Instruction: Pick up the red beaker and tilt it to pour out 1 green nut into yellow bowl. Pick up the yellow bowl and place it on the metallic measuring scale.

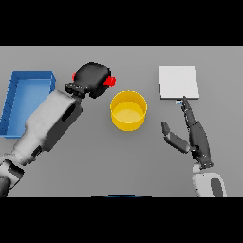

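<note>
1 red beaker point(110, 81) inside left robot hand point(92, 79), beside yellow bowl point(128, 110).

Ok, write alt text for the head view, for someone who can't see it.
The left robot hand is closed around the red beaker, just left of and above the yellow bowl at the table's centre. The right robot hand rests open beside the bowl, fingertips near the metallic measuring scale. A blue tray sits far left.
</note>
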Controlling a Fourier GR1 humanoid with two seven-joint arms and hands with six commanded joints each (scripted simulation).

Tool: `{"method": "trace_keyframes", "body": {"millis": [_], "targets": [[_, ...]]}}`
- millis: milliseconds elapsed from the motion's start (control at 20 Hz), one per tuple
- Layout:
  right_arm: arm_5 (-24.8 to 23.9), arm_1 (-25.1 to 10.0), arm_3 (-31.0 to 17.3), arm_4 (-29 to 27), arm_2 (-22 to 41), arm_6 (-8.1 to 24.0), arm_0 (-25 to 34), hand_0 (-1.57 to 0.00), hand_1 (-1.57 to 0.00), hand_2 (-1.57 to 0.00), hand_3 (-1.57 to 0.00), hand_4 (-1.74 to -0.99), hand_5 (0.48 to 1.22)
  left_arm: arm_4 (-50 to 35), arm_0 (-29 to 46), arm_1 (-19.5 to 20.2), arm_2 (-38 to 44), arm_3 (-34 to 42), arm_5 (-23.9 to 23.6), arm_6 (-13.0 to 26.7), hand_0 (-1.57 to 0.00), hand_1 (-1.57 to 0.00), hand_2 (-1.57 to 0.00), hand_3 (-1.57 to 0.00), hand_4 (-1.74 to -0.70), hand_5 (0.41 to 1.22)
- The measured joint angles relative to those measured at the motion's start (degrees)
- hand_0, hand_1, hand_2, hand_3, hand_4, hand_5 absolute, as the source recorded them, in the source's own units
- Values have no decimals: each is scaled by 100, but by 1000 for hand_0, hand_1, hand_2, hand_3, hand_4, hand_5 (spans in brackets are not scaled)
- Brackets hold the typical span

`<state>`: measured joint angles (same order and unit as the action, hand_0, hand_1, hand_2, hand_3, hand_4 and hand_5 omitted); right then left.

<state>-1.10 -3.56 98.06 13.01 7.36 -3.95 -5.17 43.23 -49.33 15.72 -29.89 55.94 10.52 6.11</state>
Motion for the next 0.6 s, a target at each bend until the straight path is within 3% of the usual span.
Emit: {"method": "trace_keyframes", "body": {"millis": [300,600], "targets": [[20,160,-28,-231,-50,46,-25,1,1,1,1,-1206,639,844,-802,105,-855,-403,688,-375,-1571,-1571,-1571,-1295,-1719,1217],[-92,158,-59,-126,-68,-123,-9,1,1,1,1,-1213,591,1497,-1268,-31,-1604,-728,846,-945,-1571,-1571,-1571,-1499,-1730,1220]]}}
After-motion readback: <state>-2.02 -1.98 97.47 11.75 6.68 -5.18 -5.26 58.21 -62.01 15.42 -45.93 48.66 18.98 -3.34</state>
